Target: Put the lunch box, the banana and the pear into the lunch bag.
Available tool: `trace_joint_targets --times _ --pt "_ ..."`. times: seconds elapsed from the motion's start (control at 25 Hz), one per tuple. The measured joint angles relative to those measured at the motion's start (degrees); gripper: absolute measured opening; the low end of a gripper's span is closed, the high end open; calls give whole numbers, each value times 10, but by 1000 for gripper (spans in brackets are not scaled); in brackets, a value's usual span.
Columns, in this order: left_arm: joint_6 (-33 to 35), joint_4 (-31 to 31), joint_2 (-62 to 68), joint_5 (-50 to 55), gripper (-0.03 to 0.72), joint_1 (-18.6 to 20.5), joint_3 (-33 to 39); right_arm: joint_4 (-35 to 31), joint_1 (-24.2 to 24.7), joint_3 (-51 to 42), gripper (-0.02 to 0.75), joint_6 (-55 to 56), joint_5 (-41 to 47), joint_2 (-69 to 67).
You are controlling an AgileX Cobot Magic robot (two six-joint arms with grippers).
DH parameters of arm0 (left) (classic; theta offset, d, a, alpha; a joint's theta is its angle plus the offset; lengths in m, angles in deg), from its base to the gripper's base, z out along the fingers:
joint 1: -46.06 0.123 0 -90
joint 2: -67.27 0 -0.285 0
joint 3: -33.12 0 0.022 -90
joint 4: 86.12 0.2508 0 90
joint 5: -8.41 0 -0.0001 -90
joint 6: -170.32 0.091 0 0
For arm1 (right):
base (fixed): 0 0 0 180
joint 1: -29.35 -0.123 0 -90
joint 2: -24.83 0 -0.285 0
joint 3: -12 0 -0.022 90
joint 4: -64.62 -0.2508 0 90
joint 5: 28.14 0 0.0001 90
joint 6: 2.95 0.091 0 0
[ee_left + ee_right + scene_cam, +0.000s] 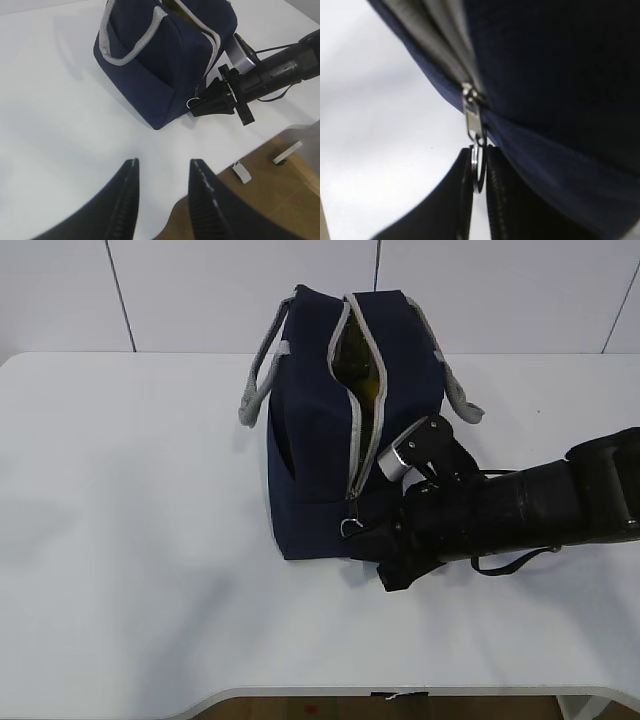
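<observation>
Bag: boxy navy-blue fabric lunch bag (315,455) w/ grey handles, sits mid-table on the white tabletop (120,540), zipper end facing the near edge. Placed so the right arm can reach that end w/o crossing over.

Zipper: grey zipper track (358,430) gapes along the top; slider is low on the near end face, so the mouth is open for most of its length.

Inside: a bit of yellow (365,388) shows through the gap, prob. fruit, but can't tell banana from pear. Lunch box not seen in any view; none of the 3 items lies on the table, so likely all are in already.

Right gripper: black right gripper (479,172) nearly closed, pads nipping the small metal ring pull (479,170) that hangs off the slider (471,112). Thin ring = thin grip, hence jaws almost together. Arm lies low & level along the table so the pull lines up w/ the track.

Left gripper: black left gripper (162,197) part-way open, nothing between the fingers, hovering off near the table edge, well apart from the bag. Parked there to stay clear of the other arm.

Step (my read): working the zipper, prob. closing up after loading. Risk: ring slips out of the pinch, or the unsteadied bag drags w/ the pull.
</observation>
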Motion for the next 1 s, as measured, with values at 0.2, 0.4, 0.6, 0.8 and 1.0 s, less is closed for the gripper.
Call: trace_joint_targets --times 0.2,0.4,0.6,0.8,1.0 --pt "0 0 0 0 255 0 0 2 0 0 6 0 0 0" --pt "0 0 0 -1 255 0 0 20 0 0 6 28 0 0" --pt "0 0 0 -1 255 0 0 97 0 0 6 85 -33 27" --pt "0 0 0 -1 255 0 0 117 0 0 6 107 -41 67" --pt "0 0 0 -1 255 0 0 139 0 0 6 121 -41 98"
